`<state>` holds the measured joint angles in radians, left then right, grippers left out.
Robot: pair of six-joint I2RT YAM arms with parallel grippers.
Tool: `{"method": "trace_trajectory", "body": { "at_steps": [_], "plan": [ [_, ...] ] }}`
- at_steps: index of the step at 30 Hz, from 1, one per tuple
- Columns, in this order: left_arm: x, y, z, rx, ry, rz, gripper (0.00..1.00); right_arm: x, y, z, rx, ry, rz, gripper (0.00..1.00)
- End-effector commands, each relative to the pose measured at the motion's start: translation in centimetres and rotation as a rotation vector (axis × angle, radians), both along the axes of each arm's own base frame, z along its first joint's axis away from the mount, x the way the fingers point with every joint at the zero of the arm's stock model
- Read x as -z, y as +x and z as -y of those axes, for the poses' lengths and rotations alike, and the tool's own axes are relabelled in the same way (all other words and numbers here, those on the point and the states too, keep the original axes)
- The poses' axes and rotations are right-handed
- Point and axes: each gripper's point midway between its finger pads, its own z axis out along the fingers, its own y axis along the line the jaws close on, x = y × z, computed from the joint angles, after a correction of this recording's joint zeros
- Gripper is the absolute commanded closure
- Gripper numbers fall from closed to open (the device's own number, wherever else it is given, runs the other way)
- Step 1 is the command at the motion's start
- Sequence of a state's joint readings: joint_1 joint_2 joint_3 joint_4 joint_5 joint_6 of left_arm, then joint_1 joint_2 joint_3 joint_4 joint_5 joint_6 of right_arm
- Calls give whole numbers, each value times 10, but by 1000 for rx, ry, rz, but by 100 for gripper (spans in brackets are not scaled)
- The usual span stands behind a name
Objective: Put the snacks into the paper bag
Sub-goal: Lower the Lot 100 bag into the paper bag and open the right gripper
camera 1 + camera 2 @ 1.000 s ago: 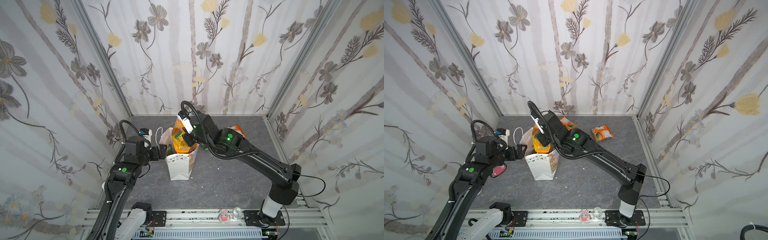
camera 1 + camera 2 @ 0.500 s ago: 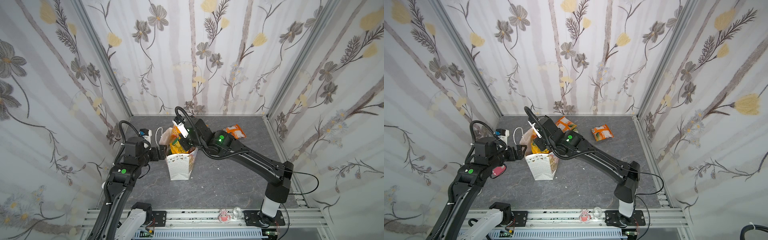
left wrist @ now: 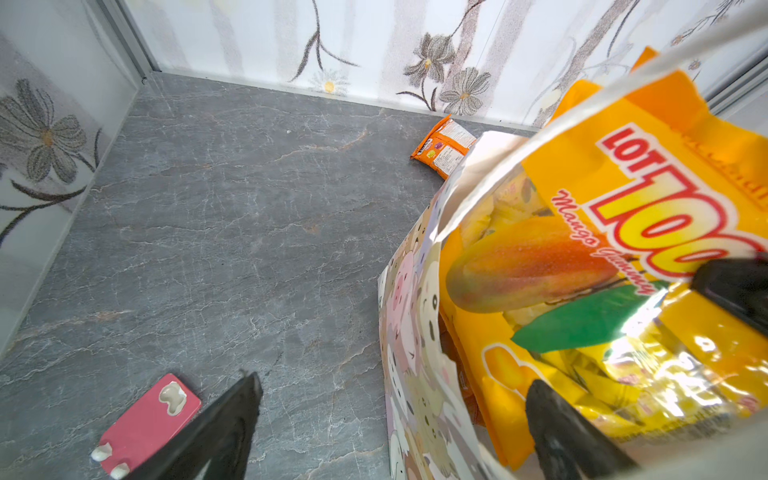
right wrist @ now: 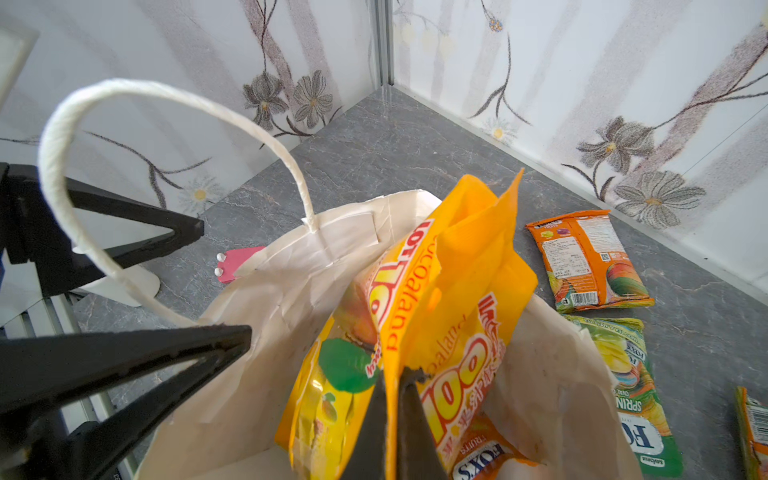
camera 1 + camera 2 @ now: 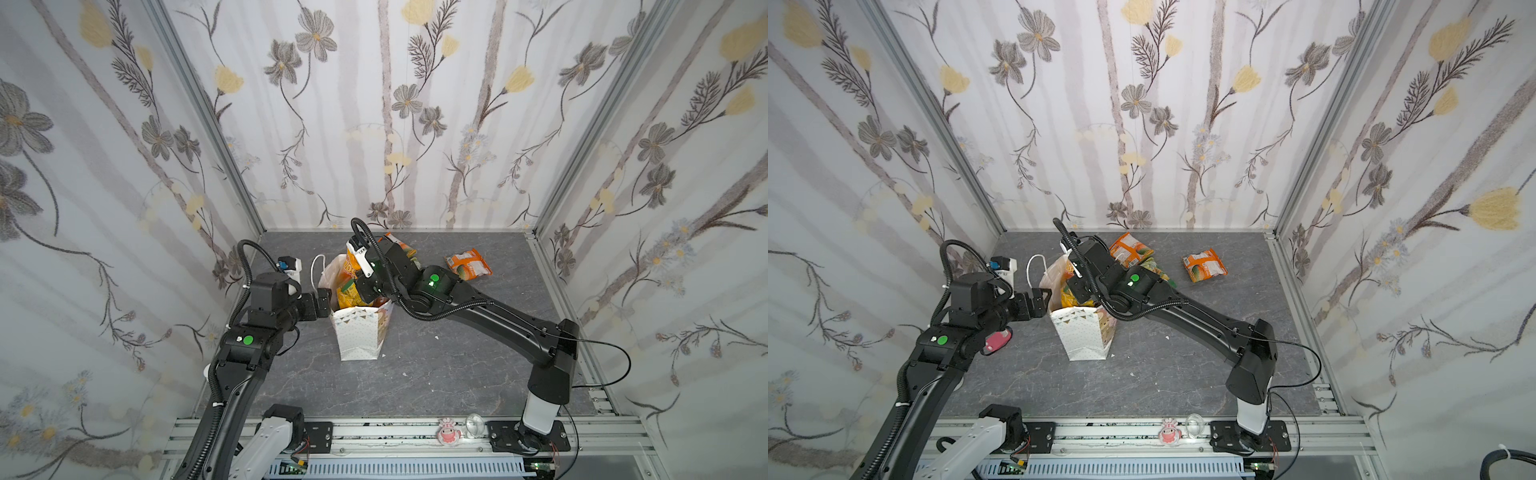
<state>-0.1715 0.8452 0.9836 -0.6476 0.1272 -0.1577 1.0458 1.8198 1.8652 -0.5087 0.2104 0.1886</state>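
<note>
Pinched tight on a yellow-orange gummy packet [image 4: 457, 270], the right gripper [image 4: 392, 415] holds it upright in the mouth of the paper bag [image 5: 359, 332], with the packet's top standing above the rim. An orange packet [image 4: 332, 374] is in the bag beside it. The bag is upright near the middle of the grey table [image 5: 415, 374], and its white cord handle [image 4: 83, 124] arches up on the left side. The left gripper [image 3: 397, 382] is spread wide at the bag's left wall, one finger [image 3: 569, 432] inside the mouth and the other outside, gripping nothing. Just beyond the bag on the far side, an orange packet [image 5: 1127, 249] and a green packet [image 4: 627, 374] lie flat near each other. Another orange packet [image 5: 467, 262] lies farther right. A pink object [image 5: 996, 338] lies left of the bag by the left arm.
</note>
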Motion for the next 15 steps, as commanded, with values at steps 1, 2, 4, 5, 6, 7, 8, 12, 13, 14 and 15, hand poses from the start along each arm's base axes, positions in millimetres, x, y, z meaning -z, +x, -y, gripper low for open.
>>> {"method": "trace_trajectory", "body": {
  "at_steps": [1, 2, 4, 5, 6, 7, 8, 12, 13, 14, 15],
  "plan": [
    [-6, 2, -2, -15, 3, 21, 0, -22, 6, -12, -5, 144, 8, 100],
    [-5, 2, -1, -8, -2, 15, 0, -19, 6, -14, -18, 156, -8, 100],
    [-2, 3, 2, 3, -8, 3, 0, -16, 6, -16, -33, 183, -24, 100],
    [-2, 3, 2, 5, -10, 0, 0, -13, 8, -17, -36, 186, -30, 100],
    [-2, 3, 2, 5, -8, 0, 0, -9, 9, -18, -39, 185, -41, 100],
    [-3, 3, 1, 2, -5, 2, 0, -5, 10, -19, -42, 183, -51, 100],
    [-3, 3, 1, 0, -4, 5, 0, -2, 11, -20, -48, 185, -63, 100],
    [-1, 3, 1, -4, -3, -3, 0, 4, 17, -17, -23, 170, -68, 100],
    [0, 3, 1, -2, -3, -4, 0, 5, 18, -17, -18, 167, -67, 100],
    [0, 4, 1, -1, -2, -6, 0, 6, 19, -15, -11, 159, -72, 100],
    [0, 4, 1, -2, -2, -7, 0, 7, 20, -14, -7, 150, -77, 87]
  ]
}}
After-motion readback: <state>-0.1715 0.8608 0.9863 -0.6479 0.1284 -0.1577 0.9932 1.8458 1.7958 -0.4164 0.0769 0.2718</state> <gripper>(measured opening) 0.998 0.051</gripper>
